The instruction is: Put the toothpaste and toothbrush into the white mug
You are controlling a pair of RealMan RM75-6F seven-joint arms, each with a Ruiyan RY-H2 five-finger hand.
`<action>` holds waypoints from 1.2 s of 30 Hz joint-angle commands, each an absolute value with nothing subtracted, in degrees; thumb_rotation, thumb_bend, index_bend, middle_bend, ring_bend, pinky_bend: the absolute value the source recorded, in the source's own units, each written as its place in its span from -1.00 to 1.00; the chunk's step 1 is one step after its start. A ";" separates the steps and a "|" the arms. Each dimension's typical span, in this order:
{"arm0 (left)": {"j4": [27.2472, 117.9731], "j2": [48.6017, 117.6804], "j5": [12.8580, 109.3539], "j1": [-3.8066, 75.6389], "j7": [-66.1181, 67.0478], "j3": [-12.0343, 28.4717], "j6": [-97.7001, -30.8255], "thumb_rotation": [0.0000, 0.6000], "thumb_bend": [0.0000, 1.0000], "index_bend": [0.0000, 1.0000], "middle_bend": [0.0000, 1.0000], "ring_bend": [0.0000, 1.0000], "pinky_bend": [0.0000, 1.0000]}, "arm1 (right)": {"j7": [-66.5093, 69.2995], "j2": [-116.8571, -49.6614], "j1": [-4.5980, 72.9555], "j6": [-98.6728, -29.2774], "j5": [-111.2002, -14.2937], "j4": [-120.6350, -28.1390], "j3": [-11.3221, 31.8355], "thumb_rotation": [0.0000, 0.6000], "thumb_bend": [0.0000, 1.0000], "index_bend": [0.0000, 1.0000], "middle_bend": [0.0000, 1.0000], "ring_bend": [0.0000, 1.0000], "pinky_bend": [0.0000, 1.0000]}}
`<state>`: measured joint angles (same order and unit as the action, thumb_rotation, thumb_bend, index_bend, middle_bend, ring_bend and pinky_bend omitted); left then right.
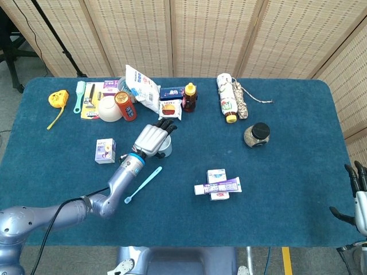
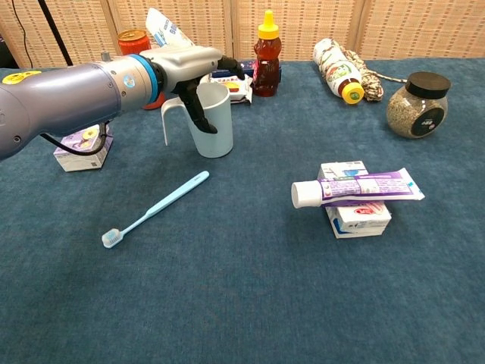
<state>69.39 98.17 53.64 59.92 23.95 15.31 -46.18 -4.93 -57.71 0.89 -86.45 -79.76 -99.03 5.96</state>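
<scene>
A blue-carpeted table point(image 1: 287, 120) stands before woven beige screens point(image 1: 206, 34).

Nearest the robot, at the far right edge of the head view, the right hand point(image 1: 358, 195) hangs off the table's corner, fingers upright and apart, holding nothing.

On the near-left part of the table lies the toothbrush point(image 2: 155, 207), pale blue and slim. Its long axis runs diagonally, with the bristled head toward the near left and the handle tip toward the far right, near the mug. To the right, well apart from it, the toothpaste point(image 2: 358, 188) lies across the top of a small white box point(image 2: 356, 216). The tube is white and purple, its long axis running left to right, with the white cap at the left and the flat crimped end at the right.

Just beyond the toothbrush, the left hand point(image 2: 198, 72) is letting go of the mug point(image 2: 213, 119), dark fingers open at its rim. The mug is upright, pale and plain, mouth up, handle pointing left; its base rests on the table. Left of it sits a small purple carton point(image 2: 83, 144).

Along the far edge stand a red can point(image 2: 133, 38), a white bowl point(image 1: 108, 109), a snack bag point(image 1: 141, 86), a honey bottle point(image 2: 266, 54), a lying bottle point(image 2: 336, 70) beside a rope bundle point(image 2: 365, 76), and a dark-lidded jar point(image 2: 416, 105). A yellow tape measure point(image 1: 57, 98) lies far left.
</scene>
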 commanded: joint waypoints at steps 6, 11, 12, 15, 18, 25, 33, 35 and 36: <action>75.11 94.16 52.19 59.13 23.18 15.33 -45.44 1.00 -0.55 -1.00 -1.00 -1.00 -0.70 | -4.95 -57.65 0.91 -86.39 -80.06 -99.07 5.78 1.00 -1.00 -1.00 -1.00 -1.00 -1.00; 81.23 89.14 51.28 57.98 22.40 14.81 -44.76 1.00 -0.59 -1.00 -1.00 -1.00 -0.96 | -5.21 -57.63 0.91 -86.35 -80.36 -99.23 5.57 1.00 -1.00 -1.00 -1.00 -1.00 -1.00; 82.32 88.24 51.50 57.66 22.02 14.81 -45.02 1.00 -0.60 -1.00 -1.00 -1.00 -0.98 | -5.24 -57.62 0.90 -86.37 -80.42 -99.27 5.53 1.00 -1.00 -1.00 -1.00 -1.00 -1.00; 86.74 84.50 53.00 55.85 19.99 14.80 -46.45 1.00 -0.65 -1.00 -1.00 -1.00 -1.00 | -5.34 -57.57 0.85 -86.50 -80.77 -99.36 5.38 1.00 -1.00 -1.00 -1.00 -1.00 -1.00; 92.45 78.88 55.92 52.69 18.05 14.22 -49.43 1.00 -0.83 -1.00 -1.00 -1.00 -1.00 | -5.53 -57.61 1.00 -86.21 -81.27 -99.37 5.08 1.00 -1.00 -1.00 -1.00 -1.00 -1.00; 102.52 65.22 65.22 42.05 11.56 10.88 -59.45 1.00 -0.97 -1.00 -1.00 -1.00 -1.00 | -6.55 -57.82 1.74 -85.76 -82.46 -98.89 4.94 1.00 -1.00 -1.00 -1.00 -1.00 -1.00; 104.32 55.44 72.58 30.71 1.47 5.45 -67.31 1.00 -0.97 -1.00 -1.00 -1.00 -1.00 | -6.80 -57.44 3.59 -84.89 -85.82 -98.55 4.88 1.00 -1.00 -1.00 -1.00 -1.00 -1.00; 103.98 54.07 73.55 28.21 -0.62 3.92 -68.54 1.00 -0.97 -1.00 -1.00 -1.00 -1.00 | -6.54 -56.92 4.50 -84.02 -87.05 -98.82 4.81 1.00 -1.00 -1.00 -1.00 -1.00 -1.00; 103.93 53.66 73.76 27.40 -1.27 3.43 -68.91 1.00 -0.97 -1.00 -1.00 -1.00 -1.00 | -6.41 -56.69 4.84 -83.65 -87.42 -99.01 4.79 1.00 -1.00 -1.00 -1.00 -1.00 -1.00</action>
